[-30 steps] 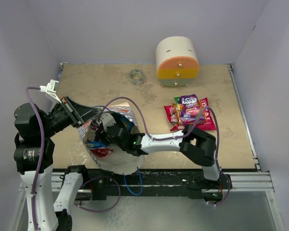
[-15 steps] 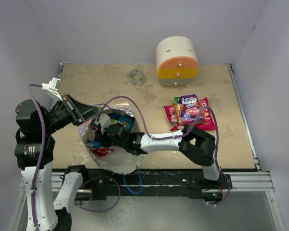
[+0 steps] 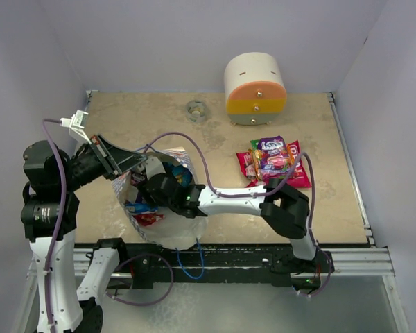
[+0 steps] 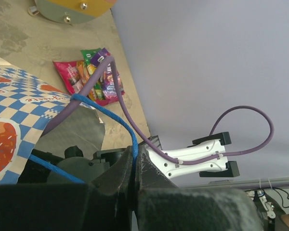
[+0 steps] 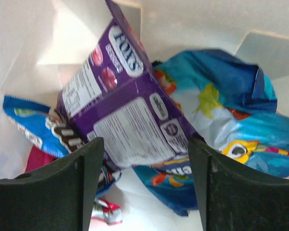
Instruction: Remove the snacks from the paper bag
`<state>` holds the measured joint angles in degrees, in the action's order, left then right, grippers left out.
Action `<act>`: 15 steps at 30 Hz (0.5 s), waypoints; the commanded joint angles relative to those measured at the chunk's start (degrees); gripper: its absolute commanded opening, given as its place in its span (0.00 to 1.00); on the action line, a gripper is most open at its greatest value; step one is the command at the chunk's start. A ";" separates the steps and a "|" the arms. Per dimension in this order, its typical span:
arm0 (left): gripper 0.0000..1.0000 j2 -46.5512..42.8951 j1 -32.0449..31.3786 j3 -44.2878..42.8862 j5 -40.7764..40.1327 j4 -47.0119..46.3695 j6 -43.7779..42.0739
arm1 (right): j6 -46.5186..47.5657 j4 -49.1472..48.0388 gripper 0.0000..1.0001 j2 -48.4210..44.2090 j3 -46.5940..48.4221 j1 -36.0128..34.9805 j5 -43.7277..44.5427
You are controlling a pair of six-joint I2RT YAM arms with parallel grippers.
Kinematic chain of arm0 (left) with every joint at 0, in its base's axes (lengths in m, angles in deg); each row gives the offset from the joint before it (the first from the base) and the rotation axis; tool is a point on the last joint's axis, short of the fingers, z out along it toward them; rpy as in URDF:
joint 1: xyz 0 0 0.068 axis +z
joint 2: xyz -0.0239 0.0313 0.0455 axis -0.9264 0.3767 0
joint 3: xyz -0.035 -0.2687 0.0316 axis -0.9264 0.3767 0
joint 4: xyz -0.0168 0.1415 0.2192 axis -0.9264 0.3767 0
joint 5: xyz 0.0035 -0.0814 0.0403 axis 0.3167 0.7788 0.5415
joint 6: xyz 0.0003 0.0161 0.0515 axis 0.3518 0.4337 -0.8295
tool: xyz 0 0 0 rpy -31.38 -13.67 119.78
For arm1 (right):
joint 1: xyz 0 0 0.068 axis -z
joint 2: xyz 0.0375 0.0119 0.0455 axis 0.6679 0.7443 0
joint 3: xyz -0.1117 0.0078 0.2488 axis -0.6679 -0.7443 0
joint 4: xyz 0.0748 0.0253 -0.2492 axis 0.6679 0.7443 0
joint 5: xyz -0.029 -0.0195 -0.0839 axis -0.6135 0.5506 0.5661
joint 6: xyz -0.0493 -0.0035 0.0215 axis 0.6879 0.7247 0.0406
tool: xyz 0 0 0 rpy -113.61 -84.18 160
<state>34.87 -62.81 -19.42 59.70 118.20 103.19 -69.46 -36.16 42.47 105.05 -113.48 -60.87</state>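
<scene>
Since a second ago, the right arm's jaws have pushed slightly leftward inside the blue-and-white checkered paper bag [image 3: 166, 236], near left on the tabletop [image 3: 125, 125]; glossy snack packets [image 3: 274, 161] lie piled right. Left wrist: left arm's jaws pinch shut on the bag's thin blue cord handle [image 4: 120, 122]. Right wrist: jaws gape wide, empty, straddling a purple packet [image 5: 130, 115] reading "FOX'S Berries"; best to close squarely across it alone.
</scene>
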 commanded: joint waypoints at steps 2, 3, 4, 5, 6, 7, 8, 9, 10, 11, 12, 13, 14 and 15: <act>0.00 0.67 -0.39 -4.92 3.67 -0.41 -1.72 | -5.63 6.72 0.76 5.11 9.13 1.38 3.48; 0.00 0.74 -0.38 -5.01 3.63 -0.29 -1.74 | -6.56 5.57 0.77 5.55 9.47 1.54 1.43; 0.00 0.70 -0.40 -4.99 3.69 -0.33 -1.62 | -7.59 4.01 0.77 5.77 9.45 1.91 -0.94; 0.00 0.69 -0.40 -5.05 3.64 -0.36 -1.65 | -8.87 3.11 0.77 6.28 9.56 2.33 -2.79; 0.00 0.75 -0.38 -5.10 3.64 -0.32 -1.61 | -10.02 3.58 0.78 6.89 10.25 2.44 -2.85; 0.00 0.80 -0.40 -5.26 3.73 -0.34 -1.76 | -11.27 5.67 0.78 7.76 11.65 2.55 -2.16; 0.00 0.94 -0.40 -5.42 3.75 -0.29 -1.91 | -12.11 8.35 0.79 8.70 13.10 2.72 -0.87; 0.00 0.95 -0.40 -5.63 3.78 -0.09 -2.05 | -12.63 11.15 0.81 9.21 14.39 2.79 1.15; 0.00 1.02 -0.40 -5.98 3.73 0.21 -2.39 | -12.46 12.72 0.82 9.24 14.67 2.90 1.89; 0.00 1.04 -0.40 -6.21 3.65 0.70 -2.70 | -11.97 12.99 0.82 8.64 14.22 3.11 2.07; 0.00 1.10 -0.40 -6.50 3.50 1.06 -3.13 | -11.69 12.79 0.82 7.70 13.28 3.23 2.27; 0.00 1.13 -0.36 -6.69 3.37 1.42 -3.48 | -11.42 11.93 0.83 6.29 11.80 3.32 2.34; 0.00 1.20 -0.40 -6.76 3.37 1.62 -3.80 | -11.17 11.35 0.83 4.94 9.64 3.47 2.30; 0.00 1.28 -0.40 -6.78 3.41 1.78 -4.10 | -11.63 11.61 0.84 3.83 8.64 3.72 2.19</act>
<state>37.50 -62.75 -21.78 58.24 120.96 99.52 -78.59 -29.13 50.25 116.67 -111.84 -60.45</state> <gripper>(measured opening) 0.012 0.829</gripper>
